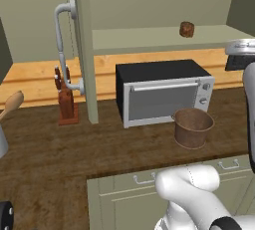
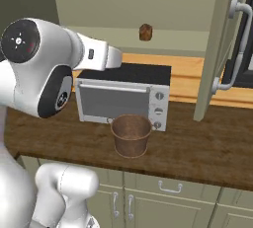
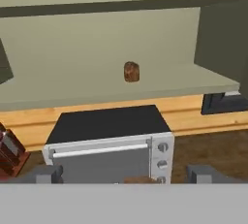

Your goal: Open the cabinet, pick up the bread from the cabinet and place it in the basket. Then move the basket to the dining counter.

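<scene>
The bread (image 3: pixel 131 71) is seen on the open cabinet's (image 1: pixel 83 50) shelf, above the toaster oven (image 3: pixel 109 148). The gripper (image 3: pixel 125 173) is held with jaws spread wide, empty, well short of it and lower.

A kitchen: toaster oven (image 1: pixel 164 92) on wooden counter (image 1: pixel 74 144), cabinets (image 2: pixel 148 200) below.
</scene>
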You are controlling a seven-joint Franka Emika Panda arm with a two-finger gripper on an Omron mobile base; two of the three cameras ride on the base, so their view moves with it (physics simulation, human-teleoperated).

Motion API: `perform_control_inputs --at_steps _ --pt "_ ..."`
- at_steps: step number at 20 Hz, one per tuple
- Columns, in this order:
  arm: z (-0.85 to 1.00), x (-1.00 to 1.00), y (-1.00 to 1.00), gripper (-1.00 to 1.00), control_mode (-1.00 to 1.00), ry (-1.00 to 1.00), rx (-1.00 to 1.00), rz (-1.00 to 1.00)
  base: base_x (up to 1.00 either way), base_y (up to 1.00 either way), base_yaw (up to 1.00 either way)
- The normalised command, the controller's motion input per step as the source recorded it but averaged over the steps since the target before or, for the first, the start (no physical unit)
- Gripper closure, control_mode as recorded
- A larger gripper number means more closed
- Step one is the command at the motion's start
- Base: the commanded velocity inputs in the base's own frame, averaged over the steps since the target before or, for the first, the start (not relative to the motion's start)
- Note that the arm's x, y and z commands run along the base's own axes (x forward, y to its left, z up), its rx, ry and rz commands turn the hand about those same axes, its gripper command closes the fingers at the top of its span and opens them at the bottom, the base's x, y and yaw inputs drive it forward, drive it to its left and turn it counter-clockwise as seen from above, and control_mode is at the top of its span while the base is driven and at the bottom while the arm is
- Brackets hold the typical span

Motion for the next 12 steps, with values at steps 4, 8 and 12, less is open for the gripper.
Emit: perform_control_inputs --at_steps 4,8,12 --pt "0.1 0.59 0.0 -1.0 -1.0 -0.09 0.11 0.1 0.0 0.0 0.0" --pt "0.37 0.25 0.0 -1.0 -1.0 -0.01 0.0 0.0 0.0 0.0 0.0" --pt "0.11 0.35 -0.2 -1.0 -1.0 0.04 0.0 0.0 0.0 0.0 0.0"
